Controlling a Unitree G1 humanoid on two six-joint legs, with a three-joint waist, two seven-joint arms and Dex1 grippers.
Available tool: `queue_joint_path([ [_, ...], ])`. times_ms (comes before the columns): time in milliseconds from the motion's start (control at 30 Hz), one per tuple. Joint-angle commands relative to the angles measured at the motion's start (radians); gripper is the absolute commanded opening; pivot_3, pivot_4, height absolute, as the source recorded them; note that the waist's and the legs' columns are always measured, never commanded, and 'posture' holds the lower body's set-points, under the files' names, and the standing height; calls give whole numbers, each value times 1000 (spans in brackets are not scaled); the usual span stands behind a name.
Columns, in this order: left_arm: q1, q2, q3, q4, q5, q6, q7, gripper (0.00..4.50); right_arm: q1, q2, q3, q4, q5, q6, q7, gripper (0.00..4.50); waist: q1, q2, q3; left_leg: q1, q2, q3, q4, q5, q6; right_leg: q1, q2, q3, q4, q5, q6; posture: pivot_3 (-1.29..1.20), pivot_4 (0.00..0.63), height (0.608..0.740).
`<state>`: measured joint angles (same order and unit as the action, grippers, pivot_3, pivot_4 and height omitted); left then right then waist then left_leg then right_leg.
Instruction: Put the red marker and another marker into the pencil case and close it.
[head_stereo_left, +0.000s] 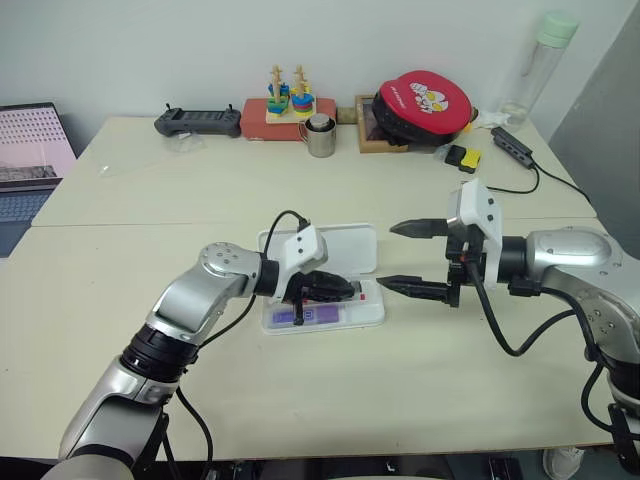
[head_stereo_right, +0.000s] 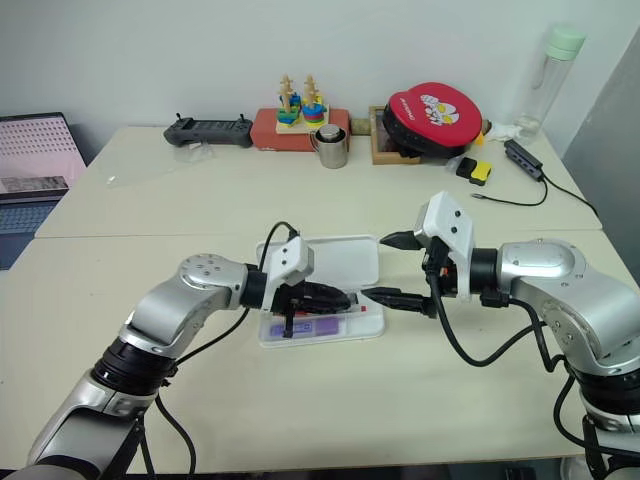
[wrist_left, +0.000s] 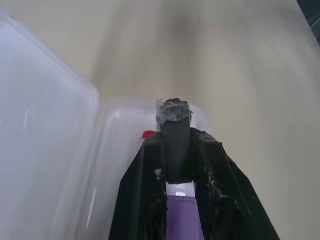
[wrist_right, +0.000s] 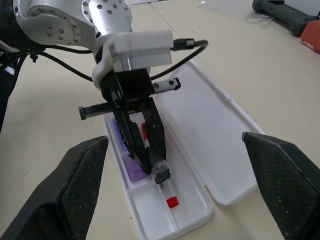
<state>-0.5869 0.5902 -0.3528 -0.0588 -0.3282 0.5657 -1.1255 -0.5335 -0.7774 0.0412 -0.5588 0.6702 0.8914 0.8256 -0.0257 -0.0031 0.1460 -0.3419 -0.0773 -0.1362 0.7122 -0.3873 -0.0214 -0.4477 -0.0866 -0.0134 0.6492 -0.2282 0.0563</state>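
The white pencil case (head_stereo_left: 345, 246) lies open in the middle of the table, lid flat behind the tray. The purple marker (head_stereo_left: 305, 315) lies in the tray's front compartment. The red marker (wrist_right: 172, 201) lies in the back compartment, its red cap toward the tray's right end. My left gripper (head_stereo_left: 350, 291) hovers low over the tray, pointing right, fingertips closed on something. Just right of the case, my right gripper (head_stereo_left: 413, 258) is wide open, pointing left at the case's right end, and holds nothing.
Along the table's far edge stand a black controller (head_stereo_left: 198, 122), a wooden stacking toy (head_stereo_left: 289, 95), a metal cup (head_stereo_left: 320, 137), a red round pad (head_stereo_left: 425, 103) and a bottle (head_stereo_left: 543, 65). A cable hub (head_stereo_left: 515, 145) lies at back right, a laptop (head_stereo_left: 30, 160) at far left.
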Motion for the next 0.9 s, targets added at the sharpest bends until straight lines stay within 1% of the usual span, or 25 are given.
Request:
queue_joint_path([
  [33, -25, -25, -9, 6, 12, -17, -16, 411, 0, 7, -6, -43, 11, 4, -22, 4500, 1, 0, 0, 0, 0, 0, 0, 0, 0, 0, 0, 0, 0, 0, 0, 0, 150, 740],
  [367, 16, -37, -36, -43, 19, 27, -32, 411, 14, 26, 8, -51, 15, 10, -50, 4500, 0, 0, 0, 0, 0, 0, 0, 0, 0, 0, 0, 0, 0, 0, 0, 0, 150, 740],
  [633, 4, -66, -39, -22, 41, 33, -8, 411, 25, 25, 4, -56, 19, 11, -59, 4500, 1, 0, 0, 0, 0, 0, 0, 0, 0, 0, 0, 0, 0, 0, 0, 0, 150, 740],
  [700, 0, -73, -36, -14, 47, 31, -3, 1111, 25, 25, 4, -55, 20, 10, -61, 4500, 1, 0, 0, 0, 0, 0, 0, 0, 0, 0, 0, 0, 0, 0, 0, 0, 150, 740],
  [733, -1, -75, -36, -11, 49, 30, -3, 1195, 25, 25, 4, -54, 21, 10, -62, 4500, 1, 0, 0, 0, 0, 0, 0, 0, 0, 0, 0, 0, 0, 0, 0, 0, 150, 740],
  [900, -2, -81, -36, -13, 52, 33, 0, 2359, 26, 25, 3, -53, 24, 7, -67, 4500, 1, 0, 0, 0, 0, 0, 0, 0, 0, 0, 0, 0, 0, 0, 0, 0, 150, 740],
])
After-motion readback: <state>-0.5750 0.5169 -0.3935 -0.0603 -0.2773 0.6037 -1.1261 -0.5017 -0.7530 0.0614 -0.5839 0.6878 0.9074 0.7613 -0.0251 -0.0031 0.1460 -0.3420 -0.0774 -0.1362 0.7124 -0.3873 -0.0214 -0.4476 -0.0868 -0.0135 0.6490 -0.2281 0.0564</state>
